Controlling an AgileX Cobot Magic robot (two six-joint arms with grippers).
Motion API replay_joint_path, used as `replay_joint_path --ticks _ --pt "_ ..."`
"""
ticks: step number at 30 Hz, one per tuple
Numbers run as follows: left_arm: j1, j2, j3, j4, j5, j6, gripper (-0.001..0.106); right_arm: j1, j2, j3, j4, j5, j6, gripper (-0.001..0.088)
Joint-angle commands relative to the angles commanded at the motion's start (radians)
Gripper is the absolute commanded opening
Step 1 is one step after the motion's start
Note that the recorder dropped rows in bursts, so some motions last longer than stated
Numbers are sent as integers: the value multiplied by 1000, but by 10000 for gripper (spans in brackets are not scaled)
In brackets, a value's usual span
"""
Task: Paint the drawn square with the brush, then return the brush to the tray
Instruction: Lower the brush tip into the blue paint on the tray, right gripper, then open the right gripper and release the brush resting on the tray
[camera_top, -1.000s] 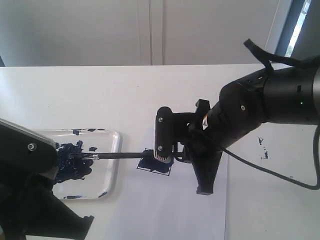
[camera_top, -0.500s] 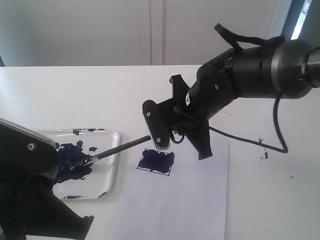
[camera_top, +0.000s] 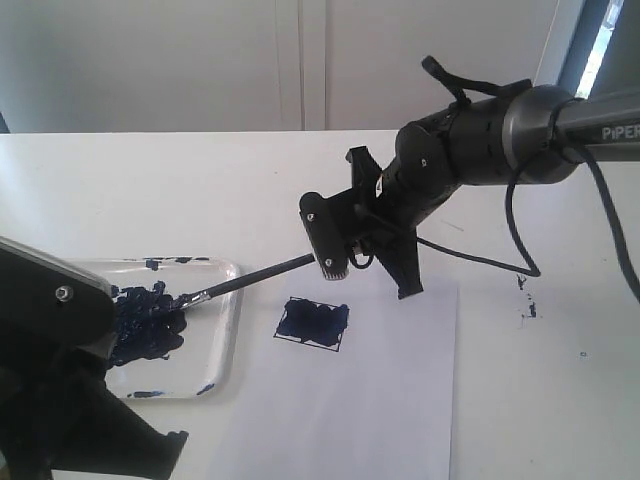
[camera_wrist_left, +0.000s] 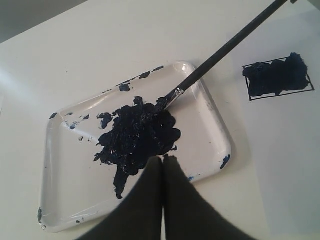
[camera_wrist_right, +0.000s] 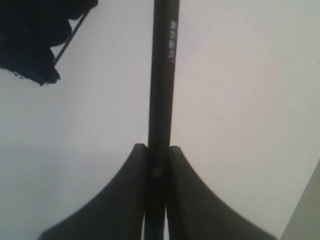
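Note:
The brush (camera_top: 252, 277) slants down from my right gripper (camera_top: 327, 262), which is shut on the end of its black handle (camera_wrist_right: 161, 75). Its blue-coated tip (camera_wrist_left: 159, 106) rests in the dark paint blob of the clear tray (camera_top: 228, 340), at the left of the exterior view. The drawn square (camera_top: 313, 323) lies on the white paper sheet (camera_top: 380, 400), smeared dark blue inside its pen lines, and shows again as the square (camera_wrist_left: 276, 77) in the left wrist view. My left gripper (camera_wrist_left: 163, 159) is shut with nothing in it, hovering over the tray's near rim (camera_wrist_left: 220, 150).
The left arm's black body (camera_top: 60, 390) fills the lower left corner of the exterior view, overlapping the tray. Small dark paint specks (camera_top: 525, 300) dot the white table right of the sheet. A cable (camera_top: 520, 230) loops off the right arm. A wall stands behind the table.
My right gripper has drawn back from over the square, which is now uncovered. The brush went from nearly level to slanted, its tip still in the tray's paint. The left arm has not moved.

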Motion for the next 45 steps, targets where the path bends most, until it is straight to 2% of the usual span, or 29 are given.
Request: replay_joint_path --ticks 7,13,22,29,35,39,45 --pt "0 0 0 0 2 0 0 0 6 -10 68 -33 -106 0" --pt "0 0 0 2 2 0 0 0 29 -10 70 -66 -110 0" --pt "0 0 0 2 24 0 0 2 43 -11 89 -243 -110 1" --pt "0 0 0 3 30 0 0 10 45 -22 91 -110 -129 56" --pt "2 0 0 6 43 0 0 10 45 -22 91 -93 -154 77" --pt "3 0 0 6 46 0 0 10 45 -22 91 -89 -154 170" --pt "3 0 0 10 49 0 0 19 45 -22 96 -100 -154 409"
